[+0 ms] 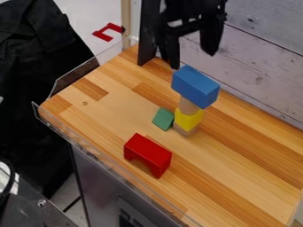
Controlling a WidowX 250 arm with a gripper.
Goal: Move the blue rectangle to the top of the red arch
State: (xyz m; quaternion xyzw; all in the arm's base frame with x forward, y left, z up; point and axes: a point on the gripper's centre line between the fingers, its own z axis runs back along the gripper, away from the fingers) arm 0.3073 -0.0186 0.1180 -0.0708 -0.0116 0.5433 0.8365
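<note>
Presently, the blue rectangle [195,86] lies across the top of a stack just above centre of the frame, over a tan wooden piece [188,106], a yellow block [188,119] and a wooden base piece [185,130]. Hand [193,60] hangs above it at upper centre, its fingers spread wide with nothing between them. Red arch [148,154] stands on the counter [237,186], below and left of the stack, apart from it. Green block [163,119] sits just left of the stack.
</note>
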